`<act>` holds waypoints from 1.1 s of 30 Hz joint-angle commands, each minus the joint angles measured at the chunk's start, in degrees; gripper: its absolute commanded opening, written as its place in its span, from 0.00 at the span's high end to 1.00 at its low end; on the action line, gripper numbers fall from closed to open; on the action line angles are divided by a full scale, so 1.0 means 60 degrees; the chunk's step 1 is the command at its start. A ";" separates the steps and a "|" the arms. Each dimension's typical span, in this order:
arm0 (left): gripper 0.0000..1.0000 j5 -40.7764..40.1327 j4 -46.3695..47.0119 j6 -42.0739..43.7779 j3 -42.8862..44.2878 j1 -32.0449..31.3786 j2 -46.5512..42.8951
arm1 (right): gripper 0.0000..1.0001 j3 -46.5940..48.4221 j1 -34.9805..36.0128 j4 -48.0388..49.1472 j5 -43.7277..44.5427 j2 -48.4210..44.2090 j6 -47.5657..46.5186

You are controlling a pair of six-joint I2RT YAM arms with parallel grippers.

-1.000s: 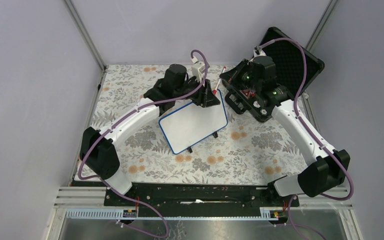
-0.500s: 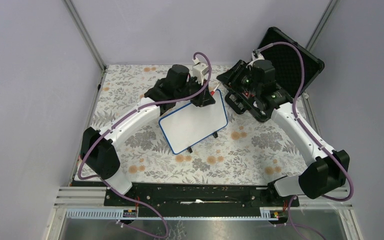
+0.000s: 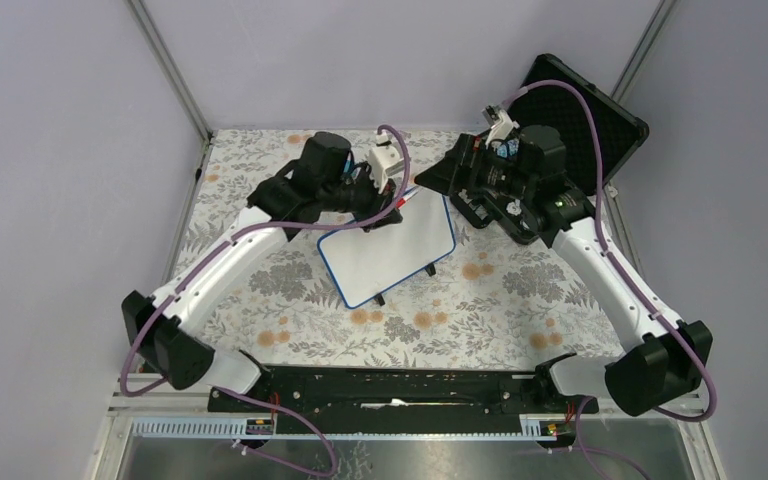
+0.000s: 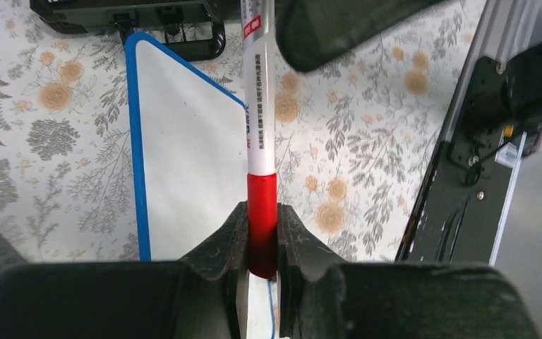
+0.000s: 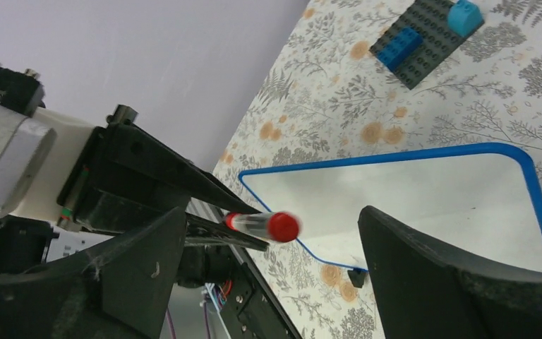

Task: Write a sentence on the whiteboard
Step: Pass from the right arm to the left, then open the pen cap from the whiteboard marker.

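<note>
The left gripper (image 4: 261, 229) clamps the marker (image 4: 260, 106), its length aimed at the right gripper (image 5: 272, 215). Those fingers stand apart either side of its red end.

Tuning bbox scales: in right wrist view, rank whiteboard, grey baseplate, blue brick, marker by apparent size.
1. whiteboard
2. grey baseplate
3. blue brick and marker look alike; marker sits nearer the camera, so unranked.

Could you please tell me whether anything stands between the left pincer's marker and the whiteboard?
Nothing visible does. The left pincer is shut on the marker above the whiteboard, whose white face is bare. The open right pincer only flanks the marker's far red end, not the way down.
</note>
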 commanded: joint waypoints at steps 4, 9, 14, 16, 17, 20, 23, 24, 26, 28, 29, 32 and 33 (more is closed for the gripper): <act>1.00 0.0577 -0.2086 0.3038 0.0256 0.0017 -0.1023 | 0.01 -0.0402 -0.0099 -0.0123 -0.2211 -0.0692 -0.0490; 1.00 0.0730 -0.2841 0.3681 0.0445 0.0013 -0.1089 | 0.00 -0.0915 -0.0102 0.0522 -0.3798 -0.0824 -0.0161; 1.00 0.0940 -0.3044 0.3767 0.0319 0.0013 -0.1132 | 0.00 -0.1286 -0.0280 0.1700 -0.4473 -0.0832 0.0691; 1.00 0.0938 -0.3096 0.3708 0.0297 0.0013 -0.1100 | 0.00 -0.1619 -0.0360 0.2584 -0.4900 -0.0766 0.1326; 1.00 0.0956 -0.3164 0.3752 0.0312 0.0013 -0.1079 | 0.00 -0.1877 -0.0376 0.3247 -0.5169 -0.0726 0.1848; 1.00 0.0969 -0.3280 0.3869 0.0251 0.0013 -0.1074 | 0.00 -0.2628 -0.0382 0.5150 -0.5631 -0.0658 0.3003; 1.00 0.1041 -0.3357 0.3923 0.0192 -0.0008 -0.1060 | 0.00 -0.2004 -0.0386 0.2650 -0.5972 -0.0372 0.1248; 1.00 0.1048 -0.3363 0.3935 0.0167 -0.0033 -0.1049 | 0.00 -0.1811 -0.0386 0.1983 -0.6046 -0.0287 0.0767; 1.00 0.1008 -0.3361 0.3948 0.0118 -0.0079 -0.0963 | 0.00 -0.1742 -0.0387 0.1759 -0.6242 -0.0269 0.0662; 1.00 0.0981 -0.3424 0.4029 0.0125 -0.0216 -0.0816 | 0.00 -0.1762 -0.0379 0.1706 -0.6178 -0.0354 0.0687; 1.00 0.0981 -0.3472 0.4096 0.0149 -0.0295 -0.0760 | 0.00 -0.1730 -0.0382 0.1546 -0.6099 -0.0380 0.0571; 1.00 0.0918 -0.3518 0.4157 0.0249 -0.0461 -0.0602 | 0.00 -0.1416 -0.0386 0.0340 -0.5911 -0.0369 -0.0443; 1.00 0.0923 -0.3557 0.4215 0.0300 -0.0500 -0.0558 | 0.00 -0.1370 -0.0377 0.0234 -0.6093 -0.0302 -0.0570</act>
